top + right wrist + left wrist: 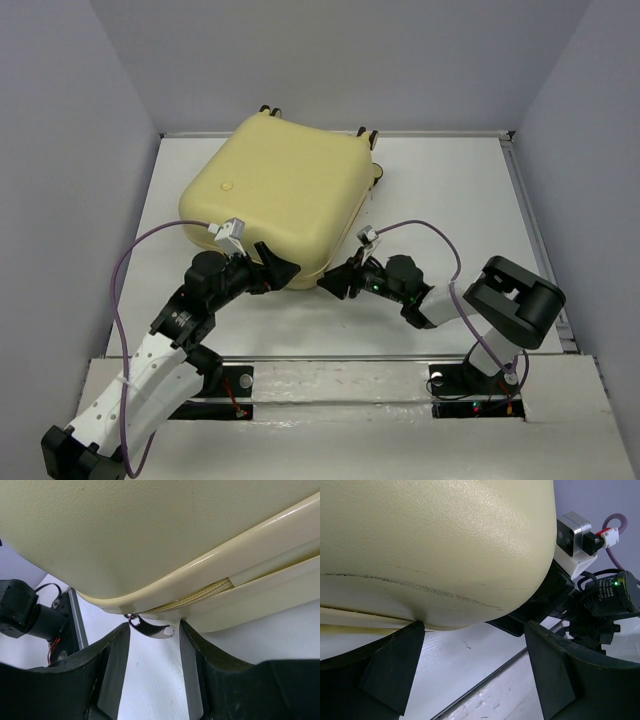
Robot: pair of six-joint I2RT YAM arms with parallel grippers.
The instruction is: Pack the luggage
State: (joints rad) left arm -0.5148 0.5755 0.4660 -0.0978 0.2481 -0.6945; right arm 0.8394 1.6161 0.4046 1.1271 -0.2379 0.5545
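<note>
The pale-yellow hard-shell luggage (275, 195) lies flat and closed on the white table, wheels at its far edge. My left gripper (283, 272) is open at the luggage's near corner, one fingertip touching the shell's lower edge (435, 545). My right gripper (328, 284) is open at the same near edge, from the right. In the right wrist view a metal zipper pull (152, 628) hangs from the zip seam (200, 596) between my open fingers (111, 655); nothing is gripped.
The white table (440, 200) has a raised rail along its right side (535, 230) and grey walls around it. The right arm's wrist and camera (600, 590) sit close beside my left gripper. A white base board (340, 385) lies at the near edge.
</note>
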